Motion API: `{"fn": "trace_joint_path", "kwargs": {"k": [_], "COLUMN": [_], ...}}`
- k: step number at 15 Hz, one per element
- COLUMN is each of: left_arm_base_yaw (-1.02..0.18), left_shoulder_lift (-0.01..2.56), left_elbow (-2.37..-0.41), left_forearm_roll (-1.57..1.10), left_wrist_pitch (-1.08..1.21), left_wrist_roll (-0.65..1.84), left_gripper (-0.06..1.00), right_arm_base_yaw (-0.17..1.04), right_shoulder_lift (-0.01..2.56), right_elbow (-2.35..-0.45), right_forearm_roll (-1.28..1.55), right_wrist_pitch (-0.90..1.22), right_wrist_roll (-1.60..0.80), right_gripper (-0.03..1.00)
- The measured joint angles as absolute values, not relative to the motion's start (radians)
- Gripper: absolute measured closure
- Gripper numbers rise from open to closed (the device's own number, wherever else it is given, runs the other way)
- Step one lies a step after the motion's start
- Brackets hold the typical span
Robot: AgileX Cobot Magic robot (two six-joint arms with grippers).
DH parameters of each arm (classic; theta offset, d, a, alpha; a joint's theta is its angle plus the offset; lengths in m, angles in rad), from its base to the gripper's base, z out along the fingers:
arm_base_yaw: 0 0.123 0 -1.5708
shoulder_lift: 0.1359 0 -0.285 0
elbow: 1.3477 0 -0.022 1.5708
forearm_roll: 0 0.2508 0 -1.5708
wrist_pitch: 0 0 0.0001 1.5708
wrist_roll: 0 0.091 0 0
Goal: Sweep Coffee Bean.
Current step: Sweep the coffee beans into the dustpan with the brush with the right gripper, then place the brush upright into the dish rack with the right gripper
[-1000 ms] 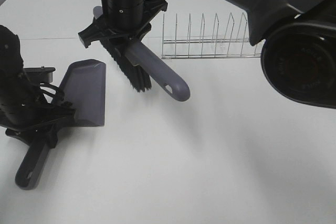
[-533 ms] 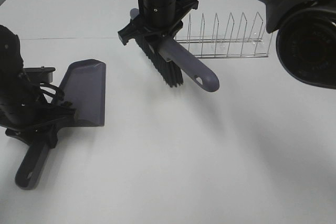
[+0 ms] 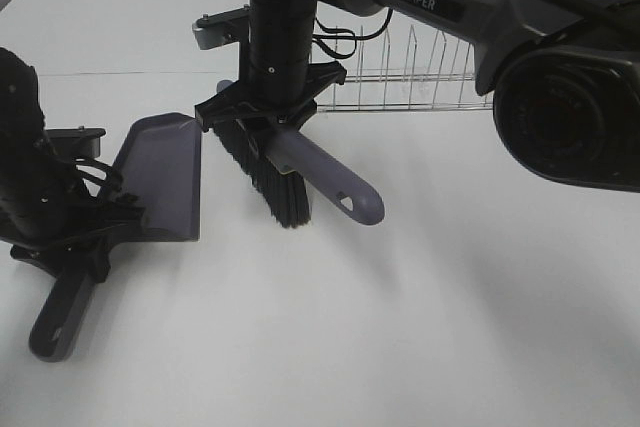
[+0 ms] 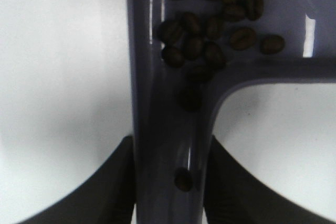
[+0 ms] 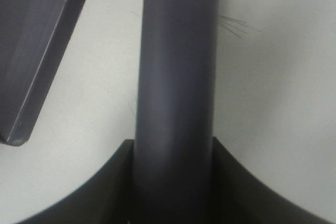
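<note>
dark brown coffee beans (image 4: pixel 242 37) in a grey-purple dustpan (image 3: pixel 165 177), black-bristled grey brush (image 3: pixel 322 173), white table (image 3: pixel 450 327)

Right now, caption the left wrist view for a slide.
Left gripper holds the grey dustpan by its handle; coffee beans sit in the pan, one on the handle.

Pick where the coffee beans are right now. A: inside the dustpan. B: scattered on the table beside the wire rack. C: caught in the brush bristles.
A: the left wrist view shows the coffee beans lying in the grey dustpan, clustered near its handle.
</note>
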State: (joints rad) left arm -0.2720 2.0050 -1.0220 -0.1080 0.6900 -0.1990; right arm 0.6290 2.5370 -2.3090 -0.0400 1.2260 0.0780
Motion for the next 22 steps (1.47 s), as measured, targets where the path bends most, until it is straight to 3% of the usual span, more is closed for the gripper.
{"fn": "trace_joint_path", "kwargs": {"k": [8, 12, 17, 22], "left_arm_base_yaw": [-0.272, -0.272, -0.272, -0.272], "left_shoulder_lift": [2.005, 2.005, 2.005, 2.005], "left_elbow": [-1.022, -1.022, -1.022, -1.022], "left_forearm_roll": [-0.108, -0.108, -0.108, -0.108], "left_wrist_pitch": [0.69, 0.69, 0.69, 0.69], "left_wrist_roll": [-0.198, -0.198, -0.197, -0.197], "left_gripper": [0.62, 0.62, 0.62, 0.62], "right_arm_base_yaw": [0.608, 0.468, 0.215, 0.139], "right_shoulder_lift": [2.345, 2.278, 2.178, 2.095], "right_elbow": [-2.333, -2.315, -2.134, -1.887], "right_forearm_roll": [-0.231, -0.239, -0.218, -0.123], "right_wrist_pitch": [1.232, 1.231, 1.231, 1.231], "right_wrist_roll": [0.063, 0.062, 0.062, 0.068], "right_gripper": [0.68, 0.68, 0.68, 0.68]}}
